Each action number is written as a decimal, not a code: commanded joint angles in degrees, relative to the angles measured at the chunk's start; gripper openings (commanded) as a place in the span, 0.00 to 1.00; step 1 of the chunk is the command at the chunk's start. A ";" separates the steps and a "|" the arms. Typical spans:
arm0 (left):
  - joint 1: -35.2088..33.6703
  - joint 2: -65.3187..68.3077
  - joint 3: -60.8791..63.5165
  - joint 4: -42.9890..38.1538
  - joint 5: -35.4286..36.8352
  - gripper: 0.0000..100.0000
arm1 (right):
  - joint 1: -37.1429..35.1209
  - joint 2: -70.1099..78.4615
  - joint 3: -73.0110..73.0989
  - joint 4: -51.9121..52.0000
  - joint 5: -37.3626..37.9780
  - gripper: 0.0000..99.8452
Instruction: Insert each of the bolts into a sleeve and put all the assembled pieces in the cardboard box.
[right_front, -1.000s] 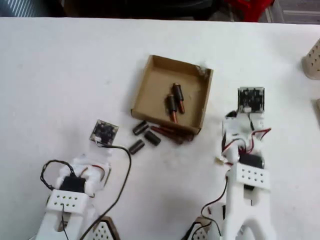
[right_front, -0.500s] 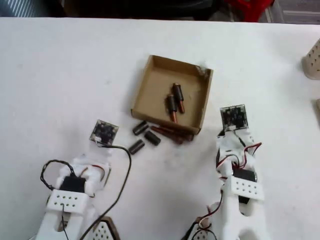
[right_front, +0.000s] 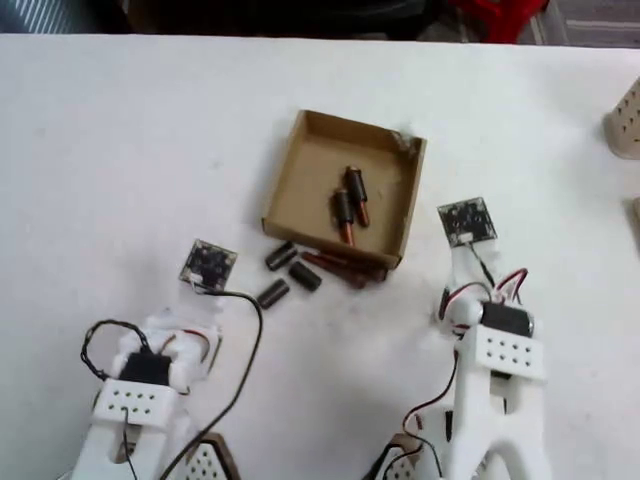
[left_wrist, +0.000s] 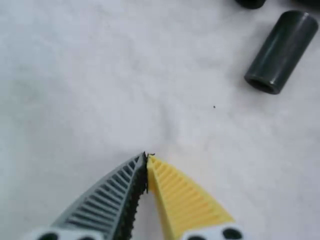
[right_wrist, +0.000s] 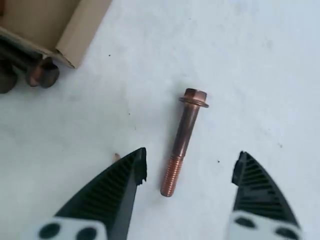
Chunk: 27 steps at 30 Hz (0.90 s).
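Where right gripper stands wide, wrist view reveals bolt between.

White table all round. There's the bolt, copper and reddish from head to thread. The right end effector is black and ridged on a white base. The left end effector is half grey, half yellow, both ridged. The sleeve is dark charcoal. The box is plain brown cardboard.
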 joint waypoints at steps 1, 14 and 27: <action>-0.40 -0.66 -3.69 -0.09 -0.62 0.02 | 0.31 -0.92 -9.32 9.98 0.35 0.21; -0.40 -0.66 -3.69 0.00 -0.62 0.02 | -0.13 -0.84 -22.95 29.41 0.35 0.20; -0.40 -0.66 -3.69 0.00 -0.62 0.02 | -9.10 -0.92 -22.42 29.67 -17.49 0.20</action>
